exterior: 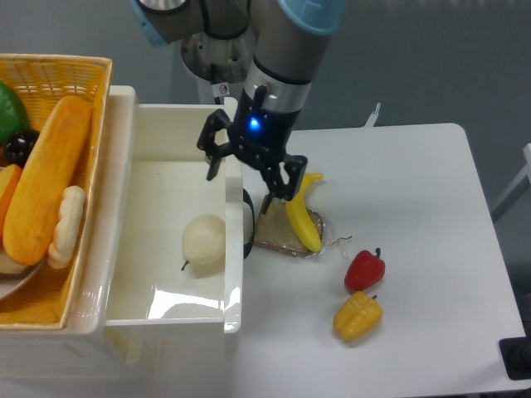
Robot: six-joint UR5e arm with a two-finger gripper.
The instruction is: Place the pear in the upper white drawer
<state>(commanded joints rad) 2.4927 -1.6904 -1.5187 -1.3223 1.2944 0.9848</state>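
Pear (204,240), round and matte, lies in glossy white drawer (178,305); hand (246,172) spread, empty

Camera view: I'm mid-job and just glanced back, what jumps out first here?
The pear lies inside the upper white drawer, alone on its floor. Above the drawer's right wall hangs the end effector, fingers spread and empty, a blue light glowing on it. To its right on the table a banana lies across a brown slice, with a red pepper and a yellow pepper nearer the front.
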